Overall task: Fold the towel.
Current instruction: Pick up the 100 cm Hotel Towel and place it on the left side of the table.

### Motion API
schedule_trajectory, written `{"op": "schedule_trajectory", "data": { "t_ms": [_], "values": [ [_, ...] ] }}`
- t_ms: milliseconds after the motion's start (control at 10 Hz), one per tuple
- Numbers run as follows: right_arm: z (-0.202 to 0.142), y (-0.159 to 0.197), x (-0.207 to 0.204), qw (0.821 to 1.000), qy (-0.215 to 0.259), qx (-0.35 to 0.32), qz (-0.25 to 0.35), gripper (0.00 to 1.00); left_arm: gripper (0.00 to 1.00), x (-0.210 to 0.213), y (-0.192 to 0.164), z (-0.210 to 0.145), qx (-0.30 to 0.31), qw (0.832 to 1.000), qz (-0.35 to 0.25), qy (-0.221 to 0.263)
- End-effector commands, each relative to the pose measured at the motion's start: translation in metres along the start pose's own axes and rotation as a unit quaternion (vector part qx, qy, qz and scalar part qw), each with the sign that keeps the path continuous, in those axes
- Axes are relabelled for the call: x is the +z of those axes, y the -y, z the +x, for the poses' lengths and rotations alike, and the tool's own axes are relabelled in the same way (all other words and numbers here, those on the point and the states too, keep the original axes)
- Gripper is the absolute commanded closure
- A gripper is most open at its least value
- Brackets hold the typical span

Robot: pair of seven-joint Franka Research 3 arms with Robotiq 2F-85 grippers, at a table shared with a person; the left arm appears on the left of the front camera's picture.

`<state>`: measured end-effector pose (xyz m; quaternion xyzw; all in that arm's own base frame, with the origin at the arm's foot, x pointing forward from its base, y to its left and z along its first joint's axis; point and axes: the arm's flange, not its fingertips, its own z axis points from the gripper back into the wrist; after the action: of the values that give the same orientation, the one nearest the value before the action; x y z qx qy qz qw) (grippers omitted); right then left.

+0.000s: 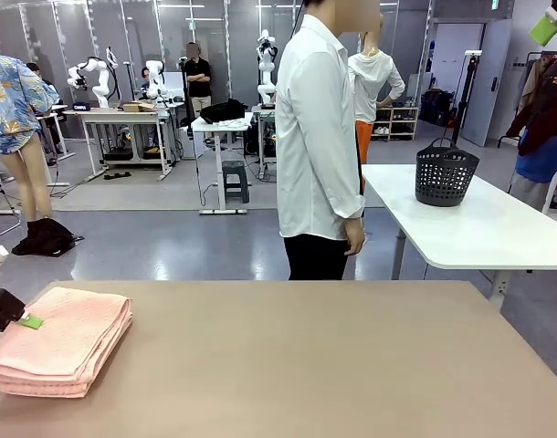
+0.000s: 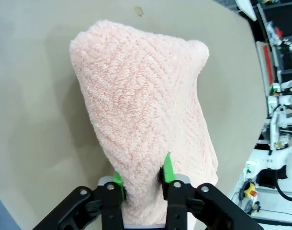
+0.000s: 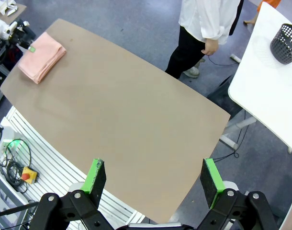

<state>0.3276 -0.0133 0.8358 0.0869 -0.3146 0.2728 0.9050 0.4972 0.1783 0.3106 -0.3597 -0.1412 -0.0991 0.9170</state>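
Tan table (image 1: 306, 365) | towel (image 1: 59, 339) folded, soft, light, limp: grip stacked edge | left gripper (image 2: 142, 184) at towel edge, gripping or let go unclear | right gripper (image 3: 153, 182) jaws wide, empty

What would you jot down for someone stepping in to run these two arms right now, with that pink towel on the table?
Left gripper: at the near left end of the towel, green pads either side of its edge; whether it is gripping or has let go cannot be told.
Right gripper: open and empty, high above the table.
Towel: folded into a thick stack of layers at the table's left end.
Person: standing at the far side, arms down, not touching anything.
Done: the folding looks finished.
Left: probably just draw the left gripper back without dragging the stack.
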Motion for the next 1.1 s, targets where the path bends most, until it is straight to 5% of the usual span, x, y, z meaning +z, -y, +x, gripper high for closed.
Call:
{"op": "schedule_trajectory", "data": {
  "t_ms": [0,300,400,900,1000],
  "values": [
    [-0.001,-0.001,0.000,1.000,-0.006,-0.001,-0.002,0.00,0.00,0.010,0.008,-0.006,0.020,0.999,0.034,0.016],
    [-0.001,-0.001,0.000,1.000,-0.006,-0.001,-0.002,0.00,0.07,0.030,0.032,-0.027,0.019,0.996,0.081,0.042],
    [-0.001,-0.001,0.000,1.000,-0.006,-0.001,-0.002,0.00,0.00,0.034,0.050,-0.034,0.012,0.994,0.091,0.053],
    [-0.001,-0.001,0.000,1.000,-0.006,-0.001,-0.002,0.00,0.00,0.028,0.122,-0.061,-0.011,0.990,0.135,0.048],
    [-0.001,-0.001,0.000,1.000,-0.006,-0.001,-0.002,0.00,0.00,0.040,0.096,-0.051,-0.009,0.991,0.116,0.063]
  ]
}}
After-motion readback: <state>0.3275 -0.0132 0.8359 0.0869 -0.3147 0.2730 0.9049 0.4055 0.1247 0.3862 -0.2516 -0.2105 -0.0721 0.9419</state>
